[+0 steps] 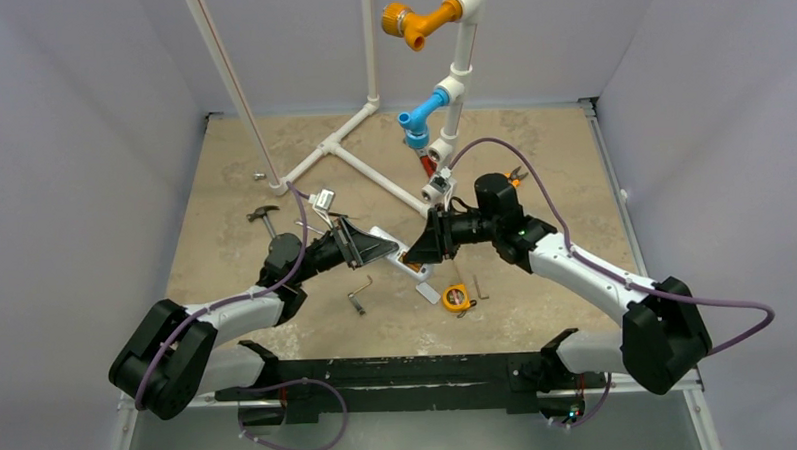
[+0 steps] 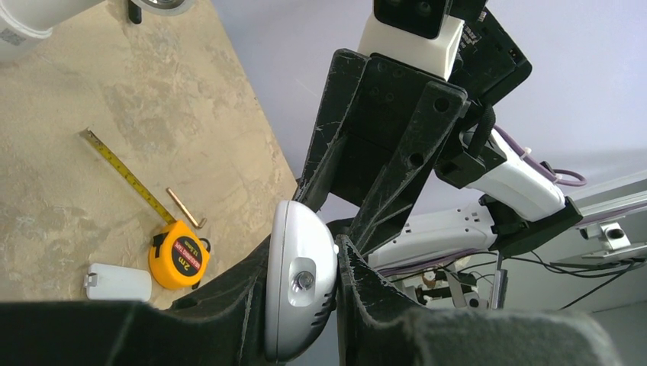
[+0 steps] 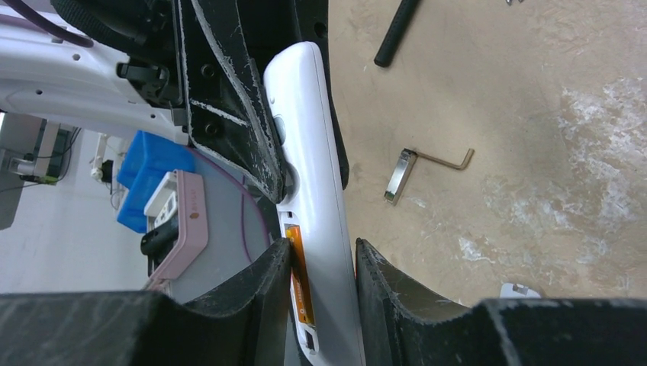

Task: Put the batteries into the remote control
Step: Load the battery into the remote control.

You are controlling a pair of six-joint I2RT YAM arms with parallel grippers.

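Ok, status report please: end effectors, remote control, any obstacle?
Left end effector shut on remote control; right end effector shut on its other end. Orange battery visible in open compartment. White cover lies on table beside tape measure.

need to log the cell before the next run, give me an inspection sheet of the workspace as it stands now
surface: tan table, nothing spilled that shows
job's things: remote control held between both grippers, back open; one battery seated in the compartment, a second cannot be told
clutter: tape measure with tape pulled out, white cover plate, hex key, hammer, orange-handled pliers
grippers: left gripper and right gripper each shut on the remote control
cables: purple cables arc over the right arm and run along the left arm
surroundings: white pipe frame with orange and blue fittings; grey walls
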